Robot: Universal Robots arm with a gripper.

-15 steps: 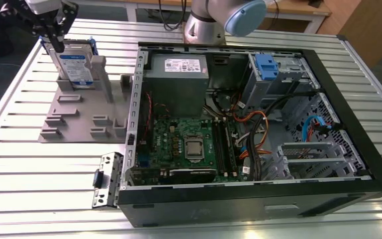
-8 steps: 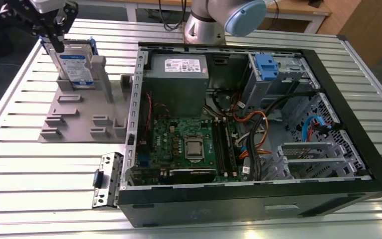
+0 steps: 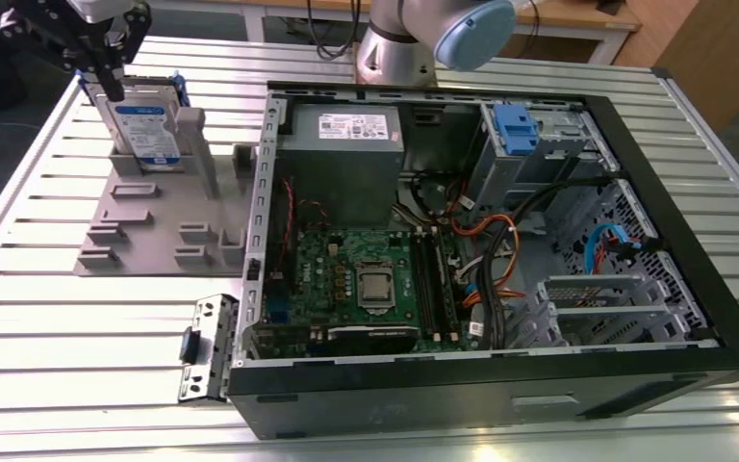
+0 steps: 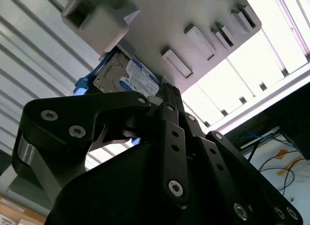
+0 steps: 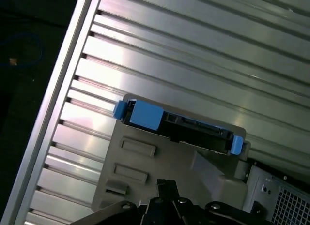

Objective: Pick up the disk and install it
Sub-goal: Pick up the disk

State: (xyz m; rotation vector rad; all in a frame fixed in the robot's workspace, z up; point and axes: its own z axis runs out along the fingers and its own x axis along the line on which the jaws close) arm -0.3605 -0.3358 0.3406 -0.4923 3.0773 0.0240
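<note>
The disk [image 3: 142, 130] stands on edge in a slot of the grey holder plate [image 3: 151, 221], silver with a white-and-blue label and a blue frame. My gripper [image 3: 111, 89] hangs just over its upper edge toward the exterior view's left, black fingers drawn together with nothing between them. In the first wrist view the disk's blue-edged top [image 5: 179, 126] lies ahead of the gripper [image 5: 165, 184], apart from it. In the second wrist view the disk's label [image 4: 131, 77] shows just beyond the gripper [image 4: 164, 89], under the holder plate [image 4: 160, 22].
An open black computer case [image 3: 677, 241] lies at the exterior view's right, with a grey power supply [image 3: 340, 144], a green board [image 3: 357, 279] and a drive bay with a blue tab [image 3: 514, 125]. The arm's base [image 3: 402, 48] stands behind it. A metal bracket [image 3: 209, 346] lies by the case's front corner.
</note>
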